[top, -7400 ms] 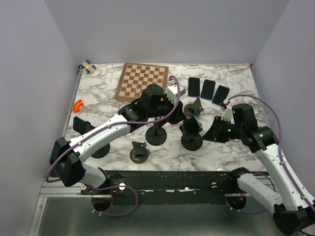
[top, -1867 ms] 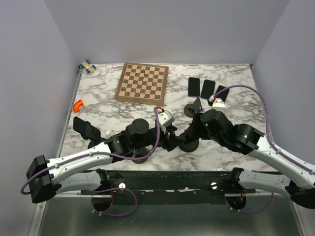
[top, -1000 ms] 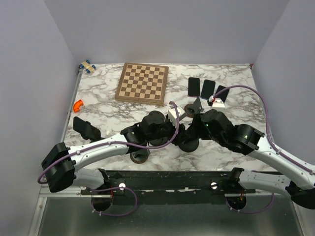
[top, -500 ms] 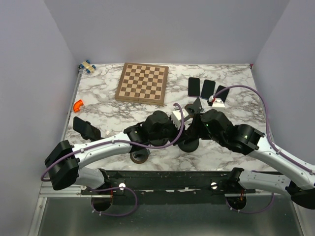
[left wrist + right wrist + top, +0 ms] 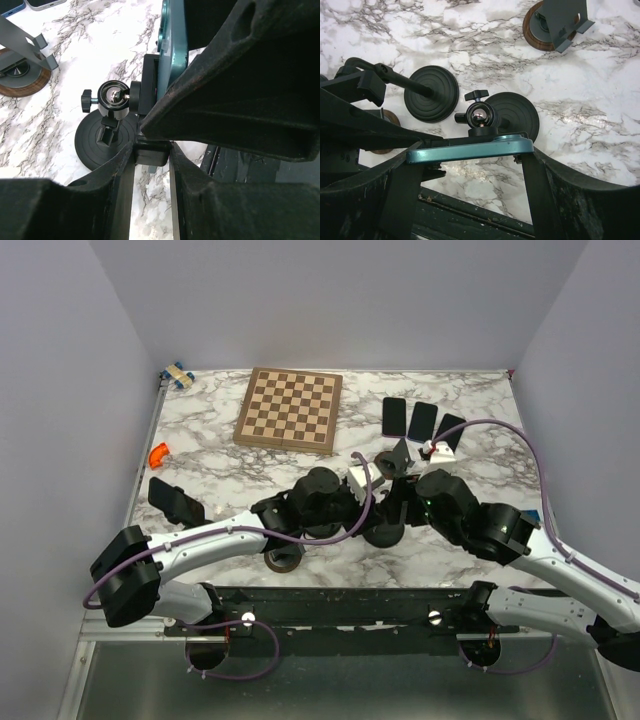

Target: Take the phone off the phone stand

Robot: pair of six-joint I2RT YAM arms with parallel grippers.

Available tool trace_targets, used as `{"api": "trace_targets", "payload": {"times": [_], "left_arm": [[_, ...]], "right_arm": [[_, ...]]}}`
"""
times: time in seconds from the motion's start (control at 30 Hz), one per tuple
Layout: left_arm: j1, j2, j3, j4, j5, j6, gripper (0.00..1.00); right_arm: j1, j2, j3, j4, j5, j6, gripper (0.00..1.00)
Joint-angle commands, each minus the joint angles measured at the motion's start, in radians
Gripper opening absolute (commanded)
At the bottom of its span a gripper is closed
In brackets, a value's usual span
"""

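Observation:
A teal phone (image 5: pixel 470 150) sits edge-up in the clamp of a black phone stand (image 5: pixel 512 117), just in front of the stand's ball joint (image 5: pixel 480 117). My right gripper (image 5: pixel 471 164) is shut on the phone, one finger at each end. My left gripper (image 5: pixel 150 156) is shut on the stand's black clamp block (image 5: pixel 150 150), below the phone (image 5: pixel 172 50) and beside the ball joint (image 5: pixel 114 97). From above, the left gripper (image 5: pixel 362 502) and the right gripper (image 5: pixel 397 502) meet over the stand's round base (image 5: pixel 385 532), and the phone is hidden.
A second black stand (image 5: pixel 431 93) is close by on the left. A wood-based stand (image 5: pixel 552 22) is behind, another (image 5: pixel 283 558) by the front edge. Three phones (image 5: pixel 422 421) lie at the back right beside a chessboard (image 5: pixel 290 408). A loaded stand (image 5: pixel 172 502) is far left.
My left gripper has moved toward the front and narrowed onto the stand's clamp block. My right arm has shifted slightly, still holding the phone.

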Motion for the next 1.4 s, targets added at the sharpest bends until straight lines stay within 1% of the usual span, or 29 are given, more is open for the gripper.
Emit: {"api": "trace_targets", "payload": {"times": [0.0,0.1,0.17,0.23,0.33,0.4,0.5,0.57,0.6,0.77,1.0,1.13,1.27,1.37], "left_arm": [[0.000,-0.033,-0.025,0.048,0.078,-0.005,0.00],[0.001,-0.024,-0.025,0.051,0.096,-0.012,0.00],[0.000,-0.028,-0.035,0.058,0.075,-0.024,0.00],[0.000,-0.037,-0.049,0.068,0.049,-0.030,0.00],[0.000,-0.056,-0.061,0.066,-0.004,-0.033,0.00],[-0.009,-0.077,-0.071,0.051,-0.084,-0.036,0.00],[-0.043,-0.134,-0.119,0.078,-0.234,-0.035,0.00],[-0.072,-0.165,-0.143,0.089,-0.328,-0.036,0.00],[-0.077,-0.175,-0.149,0.089,-0.344,-0.048,0.00],[-0.079,-0.188,-0.151,0.103,-0.277,-0.074,0.00],[-0.065,-0.174,-0.158,0.139,-0.167,-0.114,0.00],[-0.029,-0.158,-0.162,0.172,-0.072,-0.117,0.00],[-0.005,-0.139,-0.161,0.201,0.000,-0.112,0.00],[-0.001,-0.129,-0.161,0.204,0.006,-0.120,0.00]], "right_arm": [[0.000,-0.023,-0.002,0.053,0.023,-0.173,0.01],[-0.001,-0.038,-0.016,0.075,-0.017,-0.244,0.01],[-0.001,-0.050,-0.017,0.090,-0.039,-0.270,0.01],[-0.001,-0.052,-0.012,0.087,-0.034,-0.273,0.01],[-0.001,-0.035,-0.012,0.070,0.015,-0.238,0.01],[-0.001,-0.011,-0.009,0.044,0.087,-0.165,0.01],[-0.001,0.022,-0.007,0.004,0.156,-0.061,0.01],[-0.001,0.032,-0.014,0.000,0.187,-0.037,0.01],[-0.001,0.039,-0.015,-0.012,0.211,-0.030,0.01],[-0.014,0.040,-0.013,-0.014,0.210,-0.092,0.01],[-0.017,0.031,-0.010,0.024,0.123,-0.219,0.01],[-0.018,-0.007,-0.006,0.063,0.003,-0.306,0.01],[-0.018,-0.045,0.005,0.056,-0.062,-0.369,0.01],[-0.018,-0.048,0.008,0.055,-0.099,-0.383,0.01]]}}
